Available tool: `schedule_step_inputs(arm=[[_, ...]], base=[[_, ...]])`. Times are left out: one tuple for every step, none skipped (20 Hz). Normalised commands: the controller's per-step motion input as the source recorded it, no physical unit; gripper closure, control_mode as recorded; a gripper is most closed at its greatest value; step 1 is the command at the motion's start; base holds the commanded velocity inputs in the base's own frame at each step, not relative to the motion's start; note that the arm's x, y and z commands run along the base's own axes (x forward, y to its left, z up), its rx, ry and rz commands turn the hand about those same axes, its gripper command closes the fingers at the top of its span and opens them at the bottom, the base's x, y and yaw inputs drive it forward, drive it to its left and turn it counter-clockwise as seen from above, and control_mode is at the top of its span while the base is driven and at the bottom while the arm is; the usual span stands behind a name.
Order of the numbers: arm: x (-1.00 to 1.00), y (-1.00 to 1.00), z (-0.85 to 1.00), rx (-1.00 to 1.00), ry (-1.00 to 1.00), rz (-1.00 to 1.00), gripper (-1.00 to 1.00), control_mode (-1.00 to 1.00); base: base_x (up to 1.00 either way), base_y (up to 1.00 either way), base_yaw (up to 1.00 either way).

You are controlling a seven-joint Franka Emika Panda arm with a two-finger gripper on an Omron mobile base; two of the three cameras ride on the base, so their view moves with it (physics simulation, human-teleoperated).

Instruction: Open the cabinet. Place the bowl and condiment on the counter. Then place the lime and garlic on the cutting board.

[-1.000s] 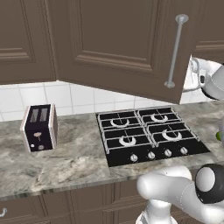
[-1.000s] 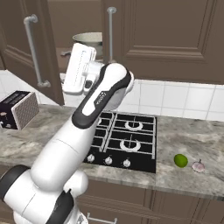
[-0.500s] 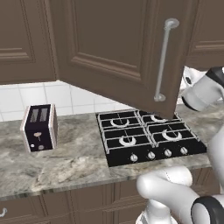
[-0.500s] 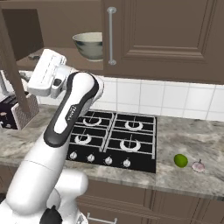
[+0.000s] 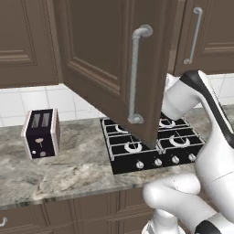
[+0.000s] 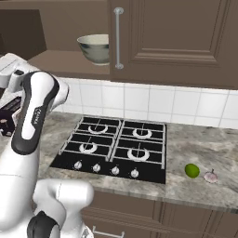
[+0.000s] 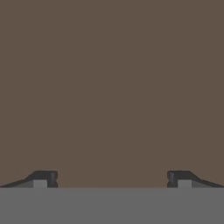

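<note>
The pincer (image 7: 112, 179) is spread wide and holds nothing, its tips facing a flat brown panel of the cabinet (image 5: 100, 59) close ahead. The door hangs swung out over the surface (image 6: 204, 190). The bowl (image 6: 94, 48) sits on the exposed shelf, and I judge the next move pushes the door further open from the inside.

White robot arm with dark joints

The arm (image 6: 32, 116) has smooth, rounded glossy white shells, a black band running along one link, and black joint caps; the hand (image 7: 112, 179) ends in two small dark fingertips.
</note>
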Motion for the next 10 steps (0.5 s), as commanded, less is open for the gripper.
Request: schedule_step_inputs(arm=[[-0.02, 1.0, 0.34, 0.0, 0.43, 0.21, -1.0, -1.0], [0.0, 1.0, 0.33, 0.0, 0.44, 0.22, -1.0, -1.0], [0.0, 1.0, 0.3, 0.0, 0.45, 0.22, -1.0, -1.0], [0.0, 1.0, 0.28, 0.0, 0.45, 0.22, -1.0, -1.0], [0.0, 1.0, 0.26, 0.0, 0.43, 0.22, -1.0, -1.0], [0.0, 1.0, 0.23, 0.0, 0.42, 0.22, -1.0, -1.0], [0.0, 0.81, 0.24, 0.0, 0.37, 0.18, -1.0, -1.0], [-0.04, 0.54, 0.26, 0.0, 0.27, 0.14, -1.0, -1.0], [-0.04, 0.22, 0.22, 0.0, 0.17, 0.1, -1.0, -1.0], [-0.15, 0.0, 0.14, -0.05, 0.05, 0.01, -1.0, -1.0]], base=[[0.0, 0.0, 0.0], [0.0, 0.0, 0.0], [0.0, 0.0, 0.0], [0.0, 0.0, 0.0], [0.0, 0.0, 0.0], [0.0, 0.0, 0.0], [0.0, 0.0, 0.0], [0.0, 0.0, 0.0], [0.0, 0.0, 0.0], [0.0, 0.0, 0.0]])
